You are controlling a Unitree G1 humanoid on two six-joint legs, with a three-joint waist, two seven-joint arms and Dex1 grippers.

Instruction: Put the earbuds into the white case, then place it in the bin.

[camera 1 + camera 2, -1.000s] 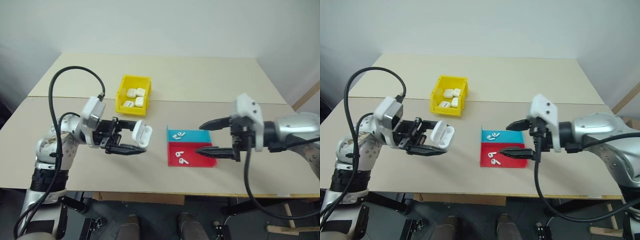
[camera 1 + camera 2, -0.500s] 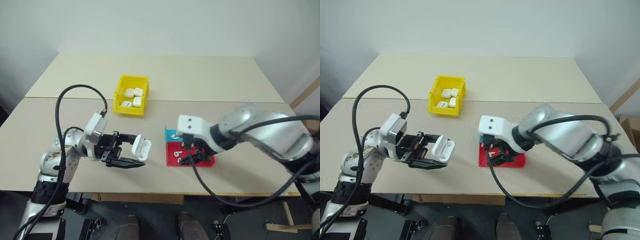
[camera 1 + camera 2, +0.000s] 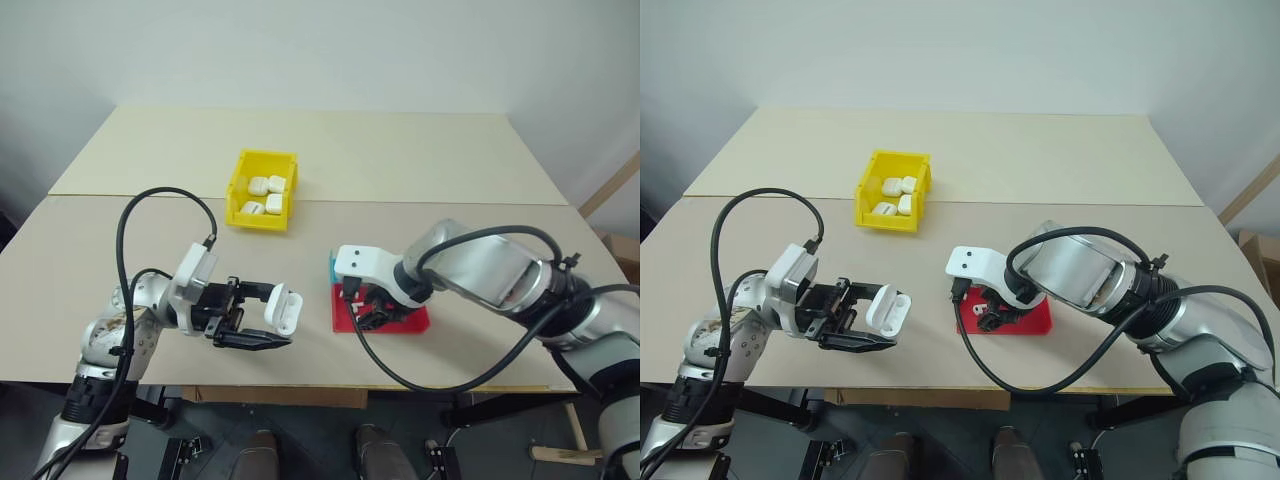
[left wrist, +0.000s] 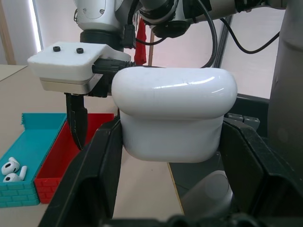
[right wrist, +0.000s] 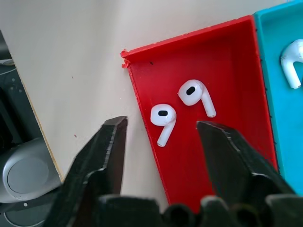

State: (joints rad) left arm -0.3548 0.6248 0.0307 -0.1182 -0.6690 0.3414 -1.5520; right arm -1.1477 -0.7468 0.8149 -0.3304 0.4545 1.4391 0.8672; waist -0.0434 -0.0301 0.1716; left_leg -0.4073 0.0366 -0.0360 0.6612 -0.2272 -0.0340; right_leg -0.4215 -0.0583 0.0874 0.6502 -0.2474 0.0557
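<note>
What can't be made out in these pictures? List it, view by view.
- Head views: the earbuds in the red tray, hidden under the right tool and its wrist.
- Left wrist view: whether the white case held in the left tool is empty; its opening faces away.
- Head views: markings on the cases in the bin, too small.

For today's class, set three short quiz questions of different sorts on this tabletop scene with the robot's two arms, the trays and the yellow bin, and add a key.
1. True or false: the left gripper is shut on a glossy white rounded earbud case.
2. How many tiny white plastic earbuds lie in the flat red tray under the right gripper?
   A. none
   B. two
   C. four
3. Fill in: the white cases already put away lie in the small ______ plastic bin at the far side of the table.

Key:
1. True.
2. B; the open jaws stand on either side of them, not yet touching.
3. Yellow.
</note>
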